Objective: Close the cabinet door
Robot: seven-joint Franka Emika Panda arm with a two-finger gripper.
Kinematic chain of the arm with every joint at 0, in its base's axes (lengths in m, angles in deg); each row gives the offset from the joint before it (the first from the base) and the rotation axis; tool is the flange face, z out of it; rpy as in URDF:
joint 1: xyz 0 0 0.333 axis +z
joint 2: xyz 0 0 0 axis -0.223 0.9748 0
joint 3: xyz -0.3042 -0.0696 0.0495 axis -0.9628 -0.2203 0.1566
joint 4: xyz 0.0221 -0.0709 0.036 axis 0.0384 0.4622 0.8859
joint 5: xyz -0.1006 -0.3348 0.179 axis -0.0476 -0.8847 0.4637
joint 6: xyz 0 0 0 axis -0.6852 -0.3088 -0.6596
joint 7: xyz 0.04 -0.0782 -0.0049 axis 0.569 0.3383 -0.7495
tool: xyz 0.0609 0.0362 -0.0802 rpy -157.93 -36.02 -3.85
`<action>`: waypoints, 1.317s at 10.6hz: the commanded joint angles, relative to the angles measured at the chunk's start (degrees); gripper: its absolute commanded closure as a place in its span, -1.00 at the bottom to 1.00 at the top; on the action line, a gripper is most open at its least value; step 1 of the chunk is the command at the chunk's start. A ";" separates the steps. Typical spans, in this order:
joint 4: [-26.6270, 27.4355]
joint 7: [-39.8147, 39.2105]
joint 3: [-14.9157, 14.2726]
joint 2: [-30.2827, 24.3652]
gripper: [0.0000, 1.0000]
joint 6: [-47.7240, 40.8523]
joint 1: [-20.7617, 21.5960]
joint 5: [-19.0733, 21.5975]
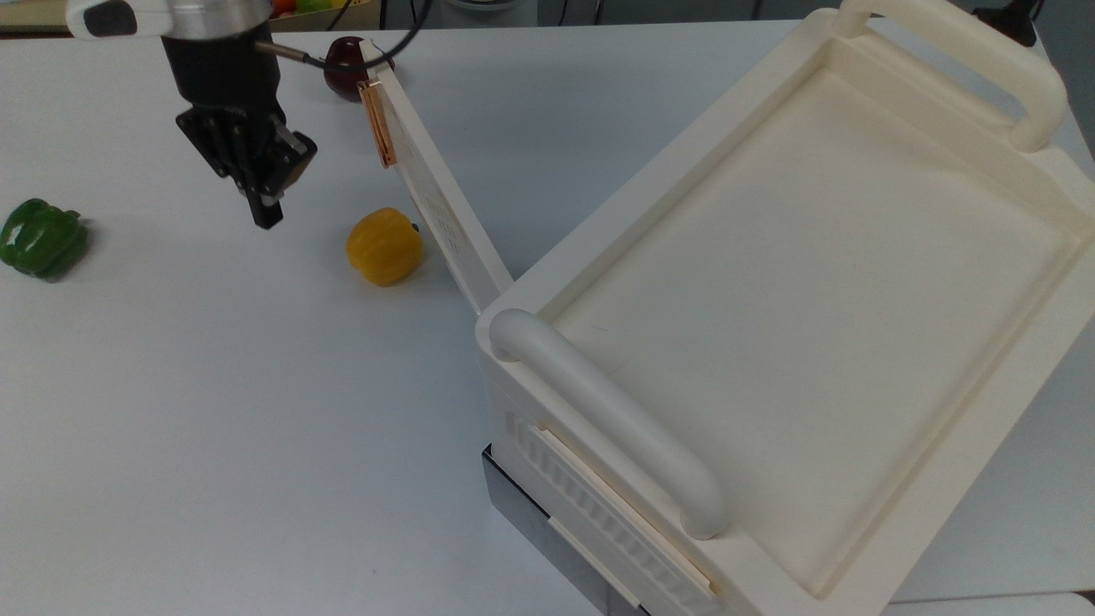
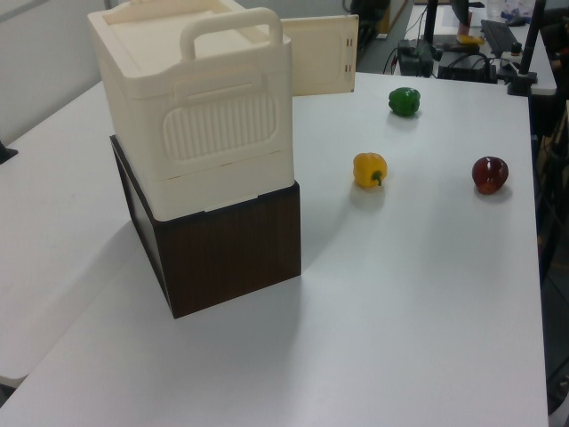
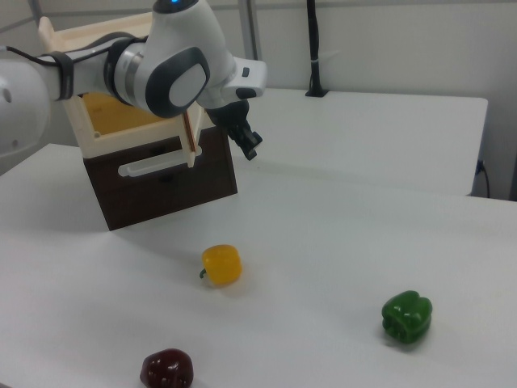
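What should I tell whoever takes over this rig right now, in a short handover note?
Gripper: holding nothing, in the air over the table, to the top view's left of the cabinet door.
Cabinet door: swung wide open from the cabinet, its copper handle at the outer end.
Yellow pepper sits close beside the open door; the dark red apple lies by the door's outer end.
Done: nothing.
Left: push the door shut.

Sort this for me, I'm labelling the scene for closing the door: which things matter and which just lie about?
Part of the job:
- thin cream-white door panel with copper bar handle, standing open
- large cream-white plastic cabinet
- black two-finger tool, in the air beside the door

Lying about:
- yellow bell pepper
- green bell pepper
- dark red apple
- white table
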 commanded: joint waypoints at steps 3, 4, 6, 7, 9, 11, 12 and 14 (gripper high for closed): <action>-0.16 3.70 -0.14 -0.87 1.00 1.48 4.54 0.96; -0.16 3.70 -0.05 -0.96 1.00 1.30 6.30 0.87; -0.25 3.87 0.03 -1.57 1.00 -0.70 8.41 1.05; -1.38 4.39 0.30 -1.75 1.00 -3.42 9.47 0.96; -2.35 4.49 0.82 -2.62 0.94 -7.56 11.31 1.05; -2.53 4.49 3.54 -3.07 0.86 -9.32 12.64 0.18; -2.53 4.40 5.20 -2.98 0.86 -9.33 12.64 0.00; -2.53 4.40 6.45 -2.72 0.86 -8.81 14.21 -0.09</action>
